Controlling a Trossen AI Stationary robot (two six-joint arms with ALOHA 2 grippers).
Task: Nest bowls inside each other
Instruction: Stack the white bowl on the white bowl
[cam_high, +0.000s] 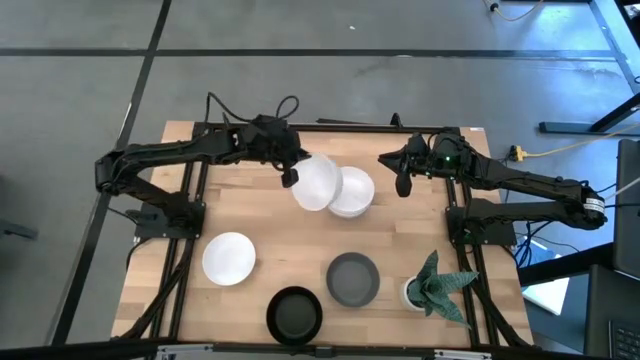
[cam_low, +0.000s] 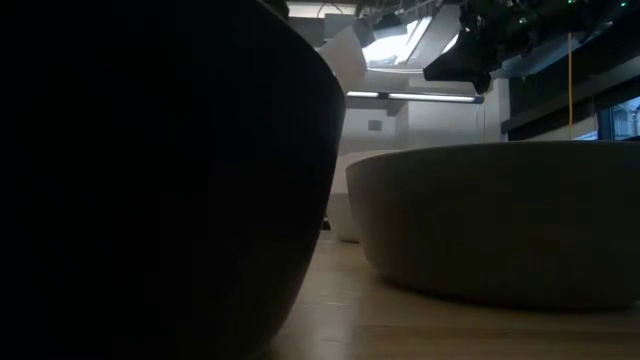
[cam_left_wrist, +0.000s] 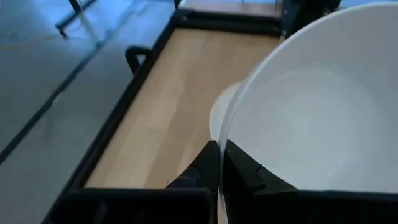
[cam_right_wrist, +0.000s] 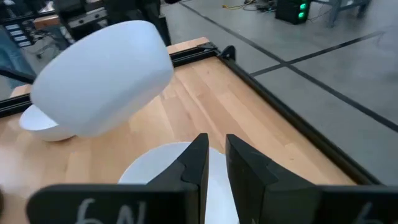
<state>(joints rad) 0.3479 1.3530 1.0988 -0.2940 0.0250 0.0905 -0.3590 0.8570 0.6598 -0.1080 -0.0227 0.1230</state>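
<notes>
From above, your left claw (cam_high: 291, 176) pinches the rim of a tilted white bowl (cam_high: 315, 182), held above the counter (cam_high: 260, 205) at the 10 o'clock edge of a second white bowl (cam_high: 352, 192). The right claw (cam_high: 402, 183), nearly shut and empty, waits at 3 o'clock. In the left wrist view, fingers (cam_left_wrist: 239, 171) straddle the thin rim. Glossy, rigid and likely breakable: lower it gently.
</notes>
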